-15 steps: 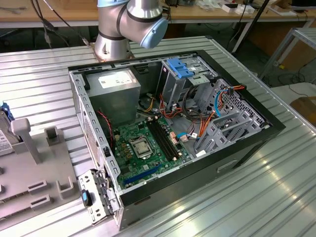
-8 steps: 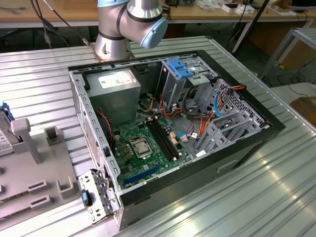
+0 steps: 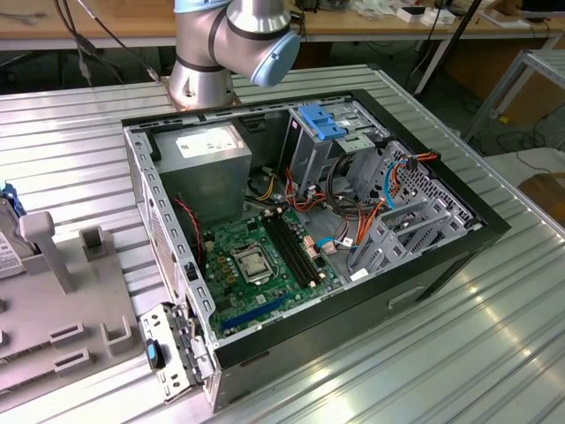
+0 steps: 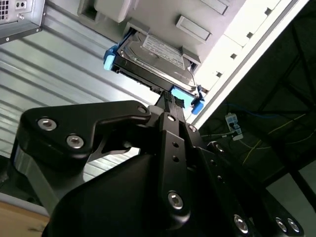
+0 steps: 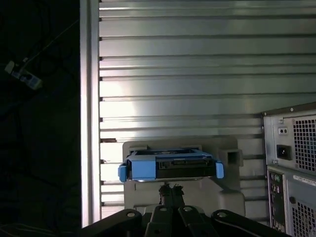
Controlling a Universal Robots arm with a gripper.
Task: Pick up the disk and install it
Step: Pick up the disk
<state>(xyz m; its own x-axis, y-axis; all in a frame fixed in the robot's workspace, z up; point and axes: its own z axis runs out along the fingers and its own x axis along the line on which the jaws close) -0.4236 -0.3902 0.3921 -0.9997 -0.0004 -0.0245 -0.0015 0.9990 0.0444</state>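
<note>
We are judging this to be the pick-up: the gripper (image 4: 172, 101) is hanging right at the near edge of the disk (image 4: 158, 54), which is sitting in a recess of the grey holder (image 4: 232, 44) on the ribbed metal table (image 3: 71, 132), well apart from the open computer case (image 3: 309, 230). The claw is fully shut, and it has hold of nothing. To do this step well, we are advising a grip centred between the two blue rails (image 5: 129, 171), square to the disk's edge and clear of the connector strip there, so that the drive is lifting out of the holder without twisting or catching on its walls. In the second wrist view the labelled face is showing and the connector end is facing the gripper. From that we are judging that the long axis is running away from the claw, deeper into the holder, with the blue rails flanking it on either side.
</note>
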